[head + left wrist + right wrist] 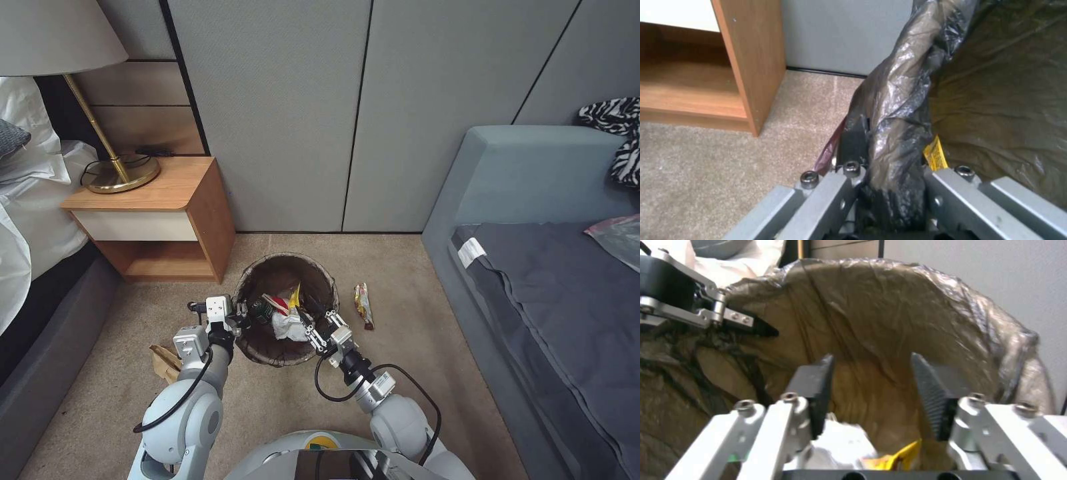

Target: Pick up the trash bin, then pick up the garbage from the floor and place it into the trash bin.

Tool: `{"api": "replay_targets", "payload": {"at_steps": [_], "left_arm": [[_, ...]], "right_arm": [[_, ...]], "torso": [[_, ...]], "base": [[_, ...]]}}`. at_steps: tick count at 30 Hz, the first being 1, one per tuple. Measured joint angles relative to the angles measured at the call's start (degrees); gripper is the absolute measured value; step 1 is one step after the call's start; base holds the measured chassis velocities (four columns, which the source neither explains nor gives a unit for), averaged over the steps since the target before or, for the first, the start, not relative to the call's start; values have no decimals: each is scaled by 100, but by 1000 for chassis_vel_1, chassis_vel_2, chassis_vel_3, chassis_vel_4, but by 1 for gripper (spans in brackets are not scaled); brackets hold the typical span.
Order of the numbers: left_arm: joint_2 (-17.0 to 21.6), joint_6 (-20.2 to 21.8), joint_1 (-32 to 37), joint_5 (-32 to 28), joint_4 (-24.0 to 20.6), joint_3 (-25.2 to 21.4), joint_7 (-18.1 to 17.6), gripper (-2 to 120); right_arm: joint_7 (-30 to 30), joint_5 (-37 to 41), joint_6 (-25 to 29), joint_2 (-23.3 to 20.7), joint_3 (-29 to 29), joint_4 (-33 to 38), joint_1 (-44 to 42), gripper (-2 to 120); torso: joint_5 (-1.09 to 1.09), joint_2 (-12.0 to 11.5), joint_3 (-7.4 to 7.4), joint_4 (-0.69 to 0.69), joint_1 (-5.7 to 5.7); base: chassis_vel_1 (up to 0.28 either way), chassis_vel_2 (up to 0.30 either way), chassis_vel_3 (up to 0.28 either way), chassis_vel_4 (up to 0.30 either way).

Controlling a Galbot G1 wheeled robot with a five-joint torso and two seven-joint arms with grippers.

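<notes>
Nearest, a brown paper scrap (165,362) lies on the carpet left of the left arm, not yet collected. The left gripper (248,313) clamps its fingers on the near-left rim of the trash bin (267,267). The right gripper (311,319) hangs over the bin's opening, fingers (927,395) spread and empty. Tissue (289,325) and wrappers sit inside. Right of the bin, a snack wrapper (364,305) remains on the floor.

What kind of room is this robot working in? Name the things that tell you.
Probably a bedroom or hotel room: a bed with white bedding, a wooden nightstand holding a brass lamp, and carpeted floor.
</notes>
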Motion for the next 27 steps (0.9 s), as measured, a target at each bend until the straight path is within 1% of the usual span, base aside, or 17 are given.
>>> {"api": "replay_targets", "payload": {"at_steps": [1, 2, 4, 5, 8, 9, 12, 13, 15, 19, 20, 22, 23, 24, 26, 27], "left_arm": [[1, -1, 0, -1, 1, 5, 1, 3], [1, -1, 0, -1, 1, 5, 1, 3], [0, 0, -1, -3, 4, 18, 2, 3], [0, 0, -1, -3, 4, 18, 2, 3], [1, -1, -2, -3, 6, 19, 2, 3], [1, -1, -2, -3, 6, 19, 2, 3], [13, -1, 0, -11, 6, 22, 2, 3], [13, -1, 0, -11, 6, 22, 2, 3], [23, 2, 4, -19, 6, 34, 3, 3], [30, 3, 5, -22, 5, 24, 3, 2], [31, 3, 4, -23, 7, 20, 2, 2], [32, 3, 3, -22, 12, 19, 1, 2], [33, 3, 3, -22, 20, 18, 1, 2], [33, 3, 3, -22, 20, 18, 1, 2], [35, 3, -1, -21, 27, 18, 1, 2], [35, 3, -1, -21, 27, 18, 1, 2]], "right_arm": [[-2, -6, 0, 2, 1, 1, -2, 50], [-2, -6, 0, 2, 1, 1, -2, 50], [-1, -17, 1, 3, 6, 9, -2, 61], [-1, -17, 1, 3, 6, 9, -2, 61], [-2, -19, 1, 3, 13, 29, 0, 76], [-2, -19, 1, 3, 13, 29, 0, 76], [-2, -25, 0, 1, 33, 53, 6, 88], [-2, -25, 0, 1, 33, 53, 6, 88], [8, -31, 0, 2, 89, 136, 13, 98], [101, -16, -3, 27, 194, 390, 9, 100], [187, -15, -6, 57, 267, 605, -18, 100], [235, -18, -8, 72, 307, 742, -38, 100], [369, -36, -17, 103, 376, 1012, -103, 100], [369, -36, -17, 103, 376, 1012, -103, 100], [726, -160, -56, 159, 486, 1450, -224, 100], [726, -160, -56, 159, 486, 1450, -224, 100]], "torso": [[0, 0, 0, 0, 0], [0, 0, 0, 0, 0], [0, 0, 0, 0, 0], [0, 0, 0, 0, 0], [0, 0, 0, 0, 0], [0, 0, 0, 0, 0], [0, 0, 0, 1, 0], [0, 0, 0, 1, 0], [0, 0, 0, 0, 0], [0, 0, 0, 1, 0], [1, 0, 0, 0, 0], [1, 0, 0, 0, 0], [0, 0, 0, 1, 0], [0, 0, 0, 1, 0], [0, 0, 0, 0, 0], [0, 0, 0, 0, 0]], "base": [[0, 0, 0, 0], [0, 0, 0, 0], [0, 0, 0, 0], [0, 0, 0, 0], [0, 0, 0, 0], [0, 0, 0, 0], [0, 0, 0, 0], [0, 0, 0, 0], [0, 0, 0, 0], [0, 0, 0, 0], [0, 0, 0, 0], [0, 0, 0, 0], [0, 0, 0, 0], [0, 0, 0, 0], [0, 0, 0, 0], [0, 0, 0, 0]]}}
